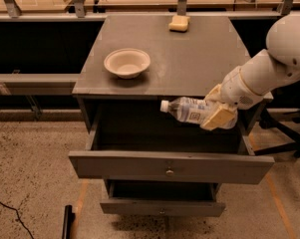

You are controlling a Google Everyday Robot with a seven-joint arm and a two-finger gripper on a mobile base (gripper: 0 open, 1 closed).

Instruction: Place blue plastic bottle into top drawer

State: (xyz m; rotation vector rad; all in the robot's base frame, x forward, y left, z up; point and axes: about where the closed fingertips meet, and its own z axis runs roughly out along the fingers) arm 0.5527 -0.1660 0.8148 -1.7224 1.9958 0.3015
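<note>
The blue plastic bottle (189, 110) lies sideways in my gripper (218, 113), its white cap pointing left. It hangs in the air over the open top drawer (169, 166), in front of the cabinet top's front edge. My gripper is shut on the bottle's right end with its tan fingers (218, 118). My white arm reaches in from the right. The top drawer is pulled out, with a small round knob on its grey front. Its inside is dark.
A cream bowl (127, 62) stands on the grey cabinet top (189, 59) at the left. A yellow sponge (179, 23) lies at the back edge. The smaller lower drawer (162, 207) is slightly open. A black chair base (289, 133) stands at the right.
</note>
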